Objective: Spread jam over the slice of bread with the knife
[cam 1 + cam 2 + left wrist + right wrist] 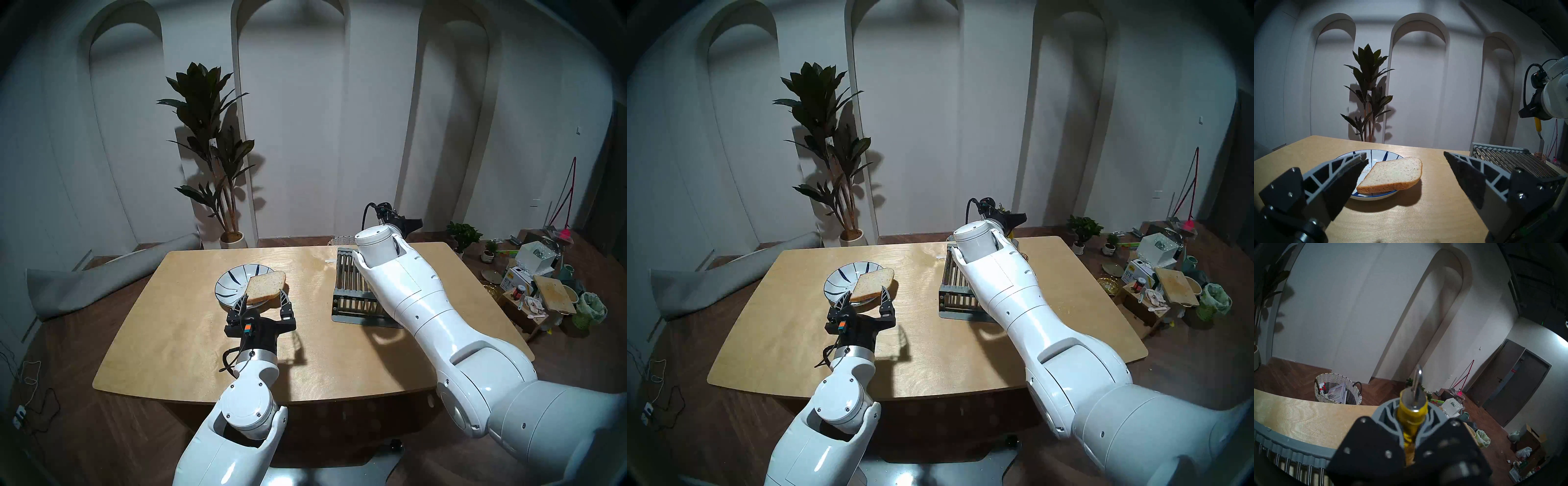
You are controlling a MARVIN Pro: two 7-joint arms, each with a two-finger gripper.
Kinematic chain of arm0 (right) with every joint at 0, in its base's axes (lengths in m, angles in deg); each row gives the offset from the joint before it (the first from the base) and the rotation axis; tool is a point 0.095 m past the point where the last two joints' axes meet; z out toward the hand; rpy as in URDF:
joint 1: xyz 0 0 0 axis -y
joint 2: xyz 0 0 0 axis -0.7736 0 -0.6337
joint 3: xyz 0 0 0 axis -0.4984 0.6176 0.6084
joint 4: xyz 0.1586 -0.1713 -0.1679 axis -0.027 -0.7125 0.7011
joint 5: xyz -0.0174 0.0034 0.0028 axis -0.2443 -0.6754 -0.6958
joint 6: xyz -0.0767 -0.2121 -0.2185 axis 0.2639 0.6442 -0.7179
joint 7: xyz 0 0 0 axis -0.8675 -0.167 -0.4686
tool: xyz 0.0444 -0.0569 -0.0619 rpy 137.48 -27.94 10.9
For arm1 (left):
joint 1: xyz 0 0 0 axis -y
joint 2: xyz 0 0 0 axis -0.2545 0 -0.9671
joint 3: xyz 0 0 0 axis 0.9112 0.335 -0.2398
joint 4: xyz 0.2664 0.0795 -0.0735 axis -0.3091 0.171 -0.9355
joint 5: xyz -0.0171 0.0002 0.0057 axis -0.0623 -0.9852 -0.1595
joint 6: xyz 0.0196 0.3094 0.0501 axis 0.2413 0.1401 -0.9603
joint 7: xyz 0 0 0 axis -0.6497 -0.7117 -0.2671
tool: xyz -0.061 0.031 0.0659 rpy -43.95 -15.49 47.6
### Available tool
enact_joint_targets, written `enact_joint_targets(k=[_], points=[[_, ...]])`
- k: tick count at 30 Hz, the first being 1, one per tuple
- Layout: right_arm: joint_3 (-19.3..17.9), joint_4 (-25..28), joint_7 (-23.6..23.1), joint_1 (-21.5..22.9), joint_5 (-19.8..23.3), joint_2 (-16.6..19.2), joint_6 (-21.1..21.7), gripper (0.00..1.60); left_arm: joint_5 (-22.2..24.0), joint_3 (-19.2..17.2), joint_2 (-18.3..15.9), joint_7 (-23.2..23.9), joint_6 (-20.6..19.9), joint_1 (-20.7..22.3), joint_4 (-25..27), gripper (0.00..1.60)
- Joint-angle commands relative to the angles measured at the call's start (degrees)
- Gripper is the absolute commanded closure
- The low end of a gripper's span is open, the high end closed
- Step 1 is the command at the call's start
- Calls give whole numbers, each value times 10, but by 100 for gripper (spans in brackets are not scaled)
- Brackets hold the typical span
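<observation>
The room had white walls with three arched niches and a dark herringbone floor. A pale wooden table (190, 339) filled its middle, and all else lay relative to it: a tall potted plant (210, 149) behind its far edge, a grey slatted rack (349, 288) on its right half, a blue-striped plate (230, 281) on its left half.

The right wrist view showed a woven basket (1335, 390) on the floor beyond the table; only the left wrist view showed a glass jar (1541, 155) behind the rack.

The slice of bread (1391, 174) lay on the plate, overhanging its rim, just ahead of the left gripper (1405, 159), whose jaws stood wide. The right gripper (1412, 419) was clamped on the knife (1413, 412) over the table's far right.
</observation>
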Motion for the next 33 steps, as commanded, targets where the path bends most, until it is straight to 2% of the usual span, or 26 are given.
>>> enact_joint_targets(k=[1,15,33], points=[[4,15,4,22,-7,-4,-8,160,2,-2,0,0,9,-1,14,0],[9,39,12,27,-7,0,2,160,7,-6,-1,5,15,-1,13,0],[-4,89,12,9,1,6,17,160,6,-7,-1,11,15,-1,13,0]])
